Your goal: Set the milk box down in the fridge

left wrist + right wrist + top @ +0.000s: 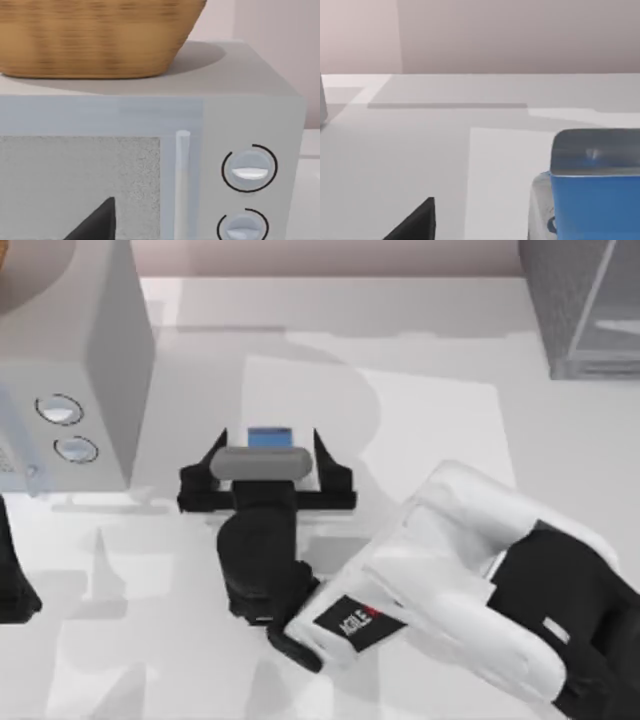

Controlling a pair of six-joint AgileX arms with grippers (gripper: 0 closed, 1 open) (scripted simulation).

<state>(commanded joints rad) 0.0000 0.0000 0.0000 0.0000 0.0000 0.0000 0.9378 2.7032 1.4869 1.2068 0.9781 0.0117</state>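
Two arms share the white table (440, 330), and the right one is at work near its middle. Its white and black body reaches in from the lower right of the top view, and the right gripper (268, 452) sits over the milk box (268, 437), whose blue top shows between the two black fingers (208, 465). The jaws are spread wide, one finger on each side of the carton with a gap showing on both sides, so nothing is clamped. A grey bar of the gripper crosses just in front of the box and hides its lower part from above. In the right wrist view the milk box (595, 200) stands upright on the table, blue-walled with a greyish top face, and a dark fingertip (417, 222) pokes in well apart from it.

At the table's far right corner stands the fridge (575, 300), dark grey and speckled, with a pale glassy panel; it is well apart from the carton. On the left side is a paler grey microwave (90, 350) with two round dials (60, 410). The left wrist view faces this microwave (250, 100) closely, with a woven basket (95, 35) resting on its top.

The left arm is parked at the left edge of the table; whether the left gripper (15, 580) is open or closed I cannot tell
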